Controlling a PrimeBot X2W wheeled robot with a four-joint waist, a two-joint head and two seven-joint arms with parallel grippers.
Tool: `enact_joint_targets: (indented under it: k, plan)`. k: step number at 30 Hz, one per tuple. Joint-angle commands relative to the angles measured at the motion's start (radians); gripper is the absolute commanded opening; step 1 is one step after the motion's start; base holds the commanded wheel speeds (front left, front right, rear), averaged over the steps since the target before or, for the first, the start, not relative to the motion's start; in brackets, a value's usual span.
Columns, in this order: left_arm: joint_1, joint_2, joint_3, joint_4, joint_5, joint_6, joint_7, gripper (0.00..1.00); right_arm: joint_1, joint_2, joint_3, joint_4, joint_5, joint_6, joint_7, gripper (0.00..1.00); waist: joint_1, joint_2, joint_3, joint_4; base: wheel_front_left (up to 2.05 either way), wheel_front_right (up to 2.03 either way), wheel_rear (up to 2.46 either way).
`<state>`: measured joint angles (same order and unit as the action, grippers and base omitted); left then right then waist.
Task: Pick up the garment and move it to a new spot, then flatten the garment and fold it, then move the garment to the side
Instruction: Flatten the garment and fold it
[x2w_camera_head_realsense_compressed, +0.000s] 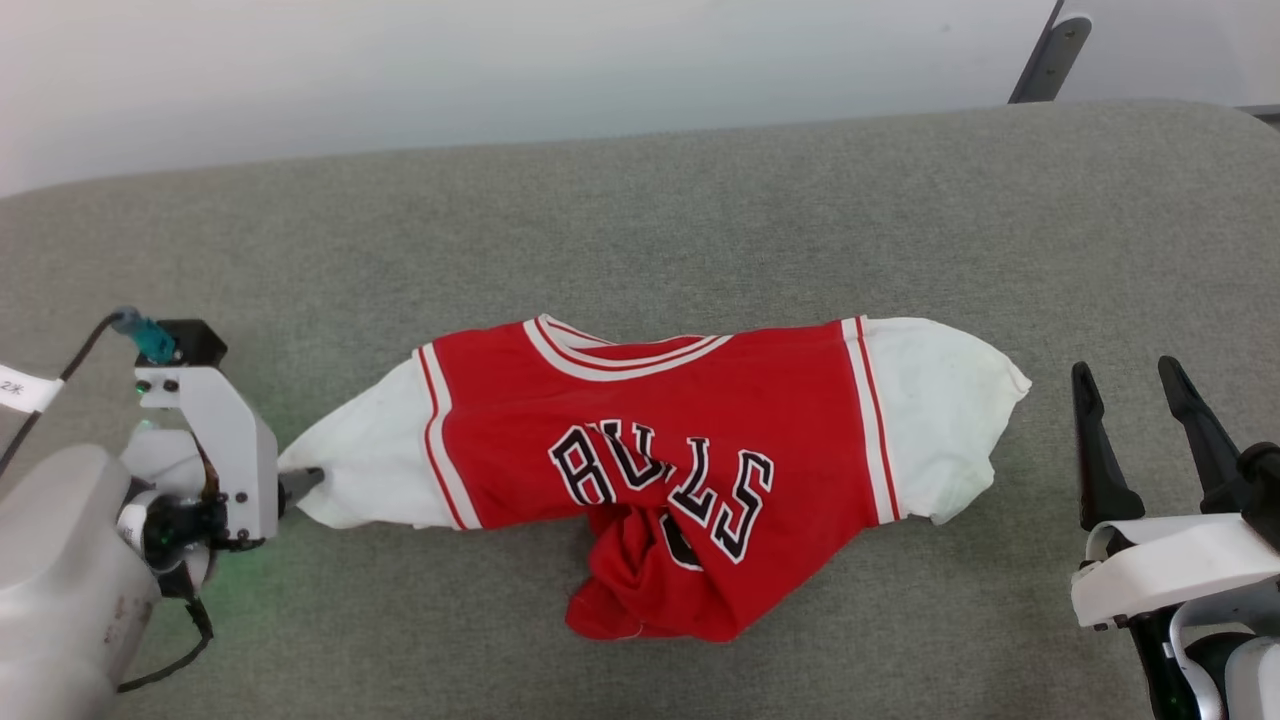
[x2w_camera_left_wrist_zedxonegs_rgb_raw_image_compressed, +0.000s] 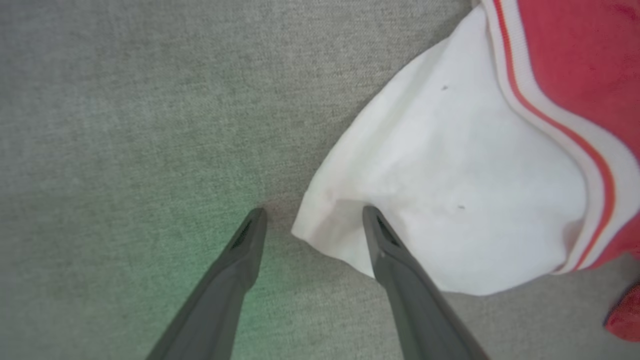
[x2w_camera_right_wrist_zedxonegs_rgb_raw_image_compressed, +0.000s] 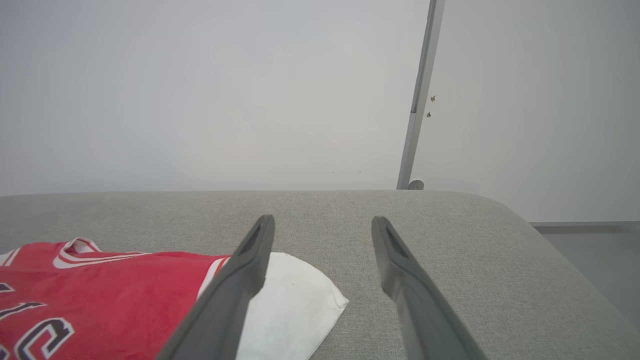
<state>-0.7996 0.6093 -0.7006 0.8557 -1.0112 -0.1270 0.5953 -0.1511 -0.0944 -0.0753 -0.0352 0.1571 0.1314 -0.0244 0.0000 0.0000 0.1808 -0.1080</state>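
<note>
Dark fingers of the left gripper (x2w_camera_left_wrist_zedxonegs_rgb_raw_image_compressed: 314, 214) stand wide apart, the garment (x2w_camera_head_realsense_compressed: 690, 440)'s white sleeve corner between them. It lies rumpled mid-way across the grey padded surface (x2w_camera_head_realsense_compressed: 640, 200). Near its other sleeve the right gripper (x2w_camera_head_realsense_compressed: 1125, 368) gapes empty. Light, limp cloth, I judge; pinch both shoulder seams

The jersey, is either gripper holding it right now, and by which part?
Nothing is held. The left gripper stands open at the tip of one white sleeve of the garment; the right gripper is open too, clear of the cloth.
</note>
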Motion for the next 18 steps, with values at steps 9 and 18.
enact_joint_targets:
  k: [9,18]
  plan:
    - [-0.025,-0.012,-0.035,0.090,0.029,0.003,0.022,1.00,-0.004,-0.014,0.016,-0.024,0.009,-0.001,0.020,1.00,0.0000,0.0000,0.028,-0.021,0.00,0.00,0.00]
    - [-0.038,-0.070,-0.048,0.124,-0.021,-0.003,0.069,0.00,-0.027,-0.039,0.050,-0.011,0.061,-0.001,0.164,1.00,0.0000,0.0000,0.060,-0.015,0.00,0.00,0.00]
